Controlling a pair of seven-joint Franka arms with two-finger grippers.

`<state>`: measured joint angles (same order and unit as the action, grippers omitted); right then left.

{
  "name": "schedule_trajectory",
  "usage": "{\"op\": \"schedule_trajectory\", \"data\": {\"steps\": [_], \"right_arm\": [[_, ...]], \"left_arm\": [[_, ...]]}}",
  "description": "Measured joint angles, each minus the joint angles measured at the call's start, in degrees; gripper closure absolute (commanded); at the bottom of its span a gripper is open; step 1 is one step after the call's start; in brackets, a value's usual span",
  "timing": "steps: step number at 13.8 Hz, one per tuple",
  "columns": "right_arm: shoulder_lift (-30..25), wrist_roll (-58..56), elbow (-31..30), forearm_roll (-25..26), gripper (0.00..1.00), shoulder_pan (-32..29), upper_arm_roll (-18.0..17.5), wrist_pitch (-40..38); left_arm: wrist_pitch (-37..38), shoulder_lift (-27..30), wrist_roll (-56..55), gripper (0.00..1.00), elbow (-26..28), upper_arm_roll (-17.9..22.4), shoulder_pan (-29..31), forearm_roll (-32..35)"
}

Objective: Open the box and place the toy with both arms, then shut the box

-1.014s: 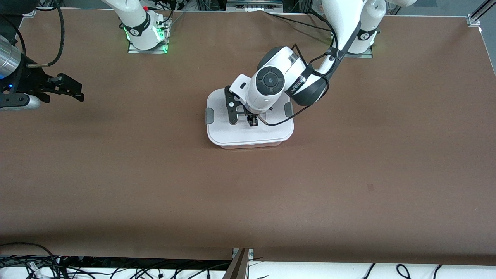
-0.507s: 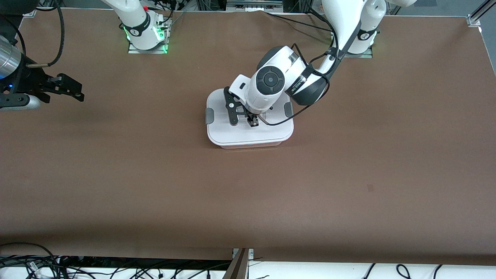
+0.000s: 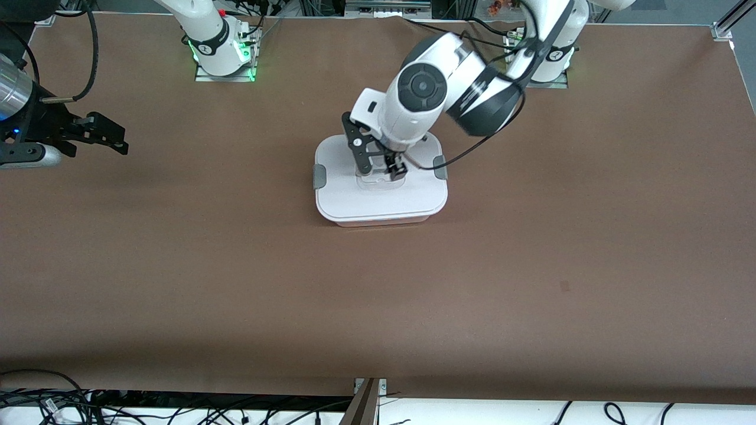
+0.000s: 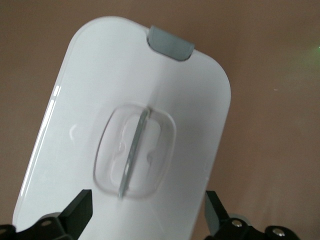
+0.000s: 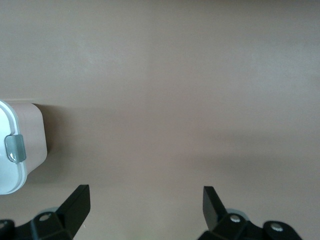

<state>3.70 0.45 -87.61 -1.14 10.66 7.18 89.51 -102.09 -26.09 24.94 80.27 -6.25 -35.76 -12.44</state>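
Your left gripper [image 3: 383, 167] rose off the box [image 3: 378, 203] lid, fingers spread, empty; right gripper [image 3: 97, 134] waited open. Retreat straight upward.

Box [image 3: 381, 200]: on the bench [image 3: 531, 265], under the left arm's end, nearer the arm bases than the front camera.
Lid [image 4: 90, 90]: on the box, covering it fully.
Handle [image 4: 134, 150]: in the recess at the lid's centre.
Clips [image 3: 319, 176]: one on each short side of the box, one toward the right arm's end, one toward the left arm's end.
Left hand [image 3: 381, 171]: above the lid, over the centre handle, fingers spread either side of it, touching nothing.
Right hand [image 3: 115, 139]: over bare bench at the right arm's end, well apart from the box; arm waits, fingers spread.
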Motion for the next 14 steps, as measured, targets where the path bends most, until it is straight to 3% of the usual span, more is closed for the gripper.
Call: {"op": "schedule_trajectory", "data": {"steps": [3,8,12,14], "right_arm": [[0.01,0.0,0.01,0.0,0.0,0.0,0.0,0.0],[0.01,0.0,0.01,0.0,0.0,0.0,0.02,0.0],[0.02,0.0,0.01,0.0,0.0,0.0,0.03,0.0],[0.02,0.0,0.01,0.0,0.0,0.0,0.03,0.0]], "left_arm": [[8.06,6.65,-6.75,0.0,-0.27,1.93,3.55,3.99],[16.11,14.47,-8.11,0.0,-0.35,2.59,18.86,8.6],[16.85,19.14,-9.29,0.0,0.55,2.58,27.64,11.15],[13.15,22.63,-9.41,0.0,5.84,2.53,31.19,11.2]]}}
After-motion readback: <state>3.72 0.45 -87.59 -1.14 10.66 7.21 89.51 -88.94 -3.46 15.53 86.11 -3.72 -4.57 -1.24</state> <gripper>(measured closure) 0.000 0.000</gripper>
